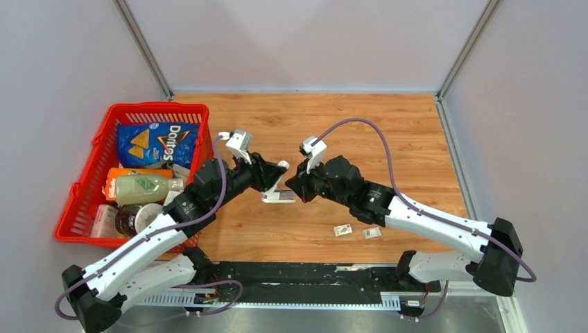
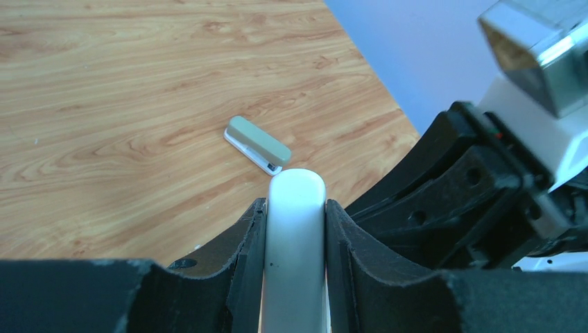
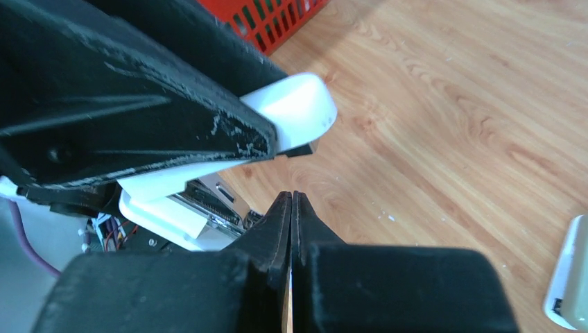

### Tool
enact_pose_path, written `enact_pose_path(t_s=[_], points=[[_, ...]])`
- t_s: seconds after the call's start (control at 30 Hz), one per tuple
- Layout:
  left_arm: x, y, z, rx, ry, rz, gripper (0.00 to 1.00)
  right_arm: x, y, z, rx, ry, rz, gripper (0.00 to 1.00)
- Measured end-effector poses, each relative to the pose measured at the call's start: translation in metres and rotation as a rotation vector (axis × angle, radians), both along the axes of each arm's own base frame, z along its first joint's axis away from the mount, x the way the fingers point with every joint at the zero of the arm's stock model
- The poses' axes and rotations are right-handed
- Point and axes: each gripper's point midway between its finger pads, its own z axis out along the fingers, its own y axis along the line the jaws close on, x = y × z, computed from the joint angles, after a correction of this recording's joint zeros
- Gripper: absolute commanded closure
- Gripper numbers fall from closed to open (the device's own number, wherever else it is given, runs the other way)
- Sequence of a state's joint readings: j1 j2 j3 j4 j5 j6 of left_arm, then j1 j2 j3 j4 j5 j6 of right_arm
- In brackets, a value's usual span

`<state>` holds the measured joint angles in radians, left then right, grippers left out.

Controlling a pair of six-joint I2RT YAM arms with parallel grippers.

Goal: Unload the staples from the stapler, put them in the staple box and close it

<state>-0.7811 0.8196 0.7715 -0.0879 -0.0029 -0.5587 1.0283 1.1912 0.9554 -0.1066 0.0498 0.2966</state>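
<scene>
My left gripper (image 1: 272, 177) is shut on a white stapler (image 1: 279, 197) and holds it above the table's middle, its lid swung up from the base. In the left wrist view (image 2: 295, 208) the jaws clamp the stapler's rounded white body (image 2: 297, 236). My right gripper (image 1: 297, 186) is shut, its tips just right of the stapler. In the right wrist view (image 3: 291, 198) the closed tips sit beside the stapler's open metal magazine (image 3: 215, 208), under the white lid (image 3: 291, 111). I cannot make out separate staples.
Two small whitish pieces (image 1: 342, 230) (image 1: 372, 233) lie on the wooden table in front of the right arm. Another thing on the table looks like a mini stapler with a grey-green top (image 2: 256, 144) (image 3: 568, 277). A red basket (image 1: 156, 109) with a Doritos bag (image 1: 158, 142) and a bottle (image 1: 142, 189) stands at the left.
</scene>
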Motion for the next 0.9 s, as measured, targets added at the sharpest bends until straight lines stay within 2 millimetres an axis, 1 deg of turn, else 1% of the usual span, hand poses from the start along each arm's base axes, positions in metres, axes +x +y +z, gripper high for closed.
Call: enact_pose_path(t_s=[0.13,0.23,0.33,0.47,0.67,0.8,0.9], points=[[0.004,0.001,-0.003,0.005,0.011,0.019,1.0,-0.003,0.005,-0.019,-0.001,0.034,0.03,1.0],[0.006,0.002,-0.007,0.013,0.023,0.033,1.0,-0.006,0.007,-0.023,0.018,0.048,0.053,1.0],[0.008,0.001,-0.011,0.019,0.032,0.042,1.0,-0.01,0.012,-0.021,0.05,0.053,0.081,1.0],[0.012,0.0,-0.017,0.031,0.047,0.054,1.0,-0.019,0.018,-0.025,0.077,0.073,0.137,1.0],[0.016,0.0,-0.029,0.052,0.073,0.071,1.0,-0.029,0.026,-0.043,0.091,0.128,0.201,1.0],[0.018,-0.002,-0.035,0.059,0.092,0.08,1.0,-0.036,0.027,-0.055,0.102,0.161,0.224,1.0],[0.02,-0.003,-0.041,0.069,0.108,0.086,1.0,-0.038,0.027,-0.06,0.112,0.178,0.233,1.0]])
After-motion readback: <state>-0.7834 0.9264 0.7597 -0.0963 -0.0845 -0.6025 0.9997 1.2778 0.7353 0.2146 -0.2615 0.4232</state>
